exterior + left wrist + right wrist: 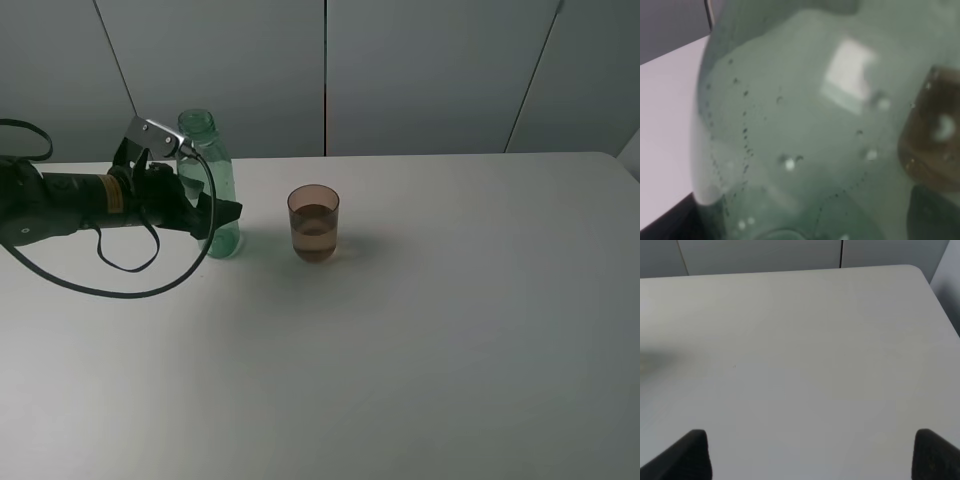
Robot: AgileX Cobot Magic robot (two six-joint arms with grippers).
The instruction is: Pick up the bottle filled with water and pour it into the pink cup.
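On white table (450, 330): slim clear-green bottle (222, 180), translucent brownish-pink cup (314, 223)

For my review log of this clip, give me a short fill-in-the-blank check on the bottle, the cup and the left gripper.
1. The bottle stands upright with no ____ on its neck.
2. The pink cup stands to the ____ of the bottle in the high view.
3. The left gripper is at the bottle's ____ half.
4. The pink cup already holds some ____.

Missing words: cap; right; lower; liquid
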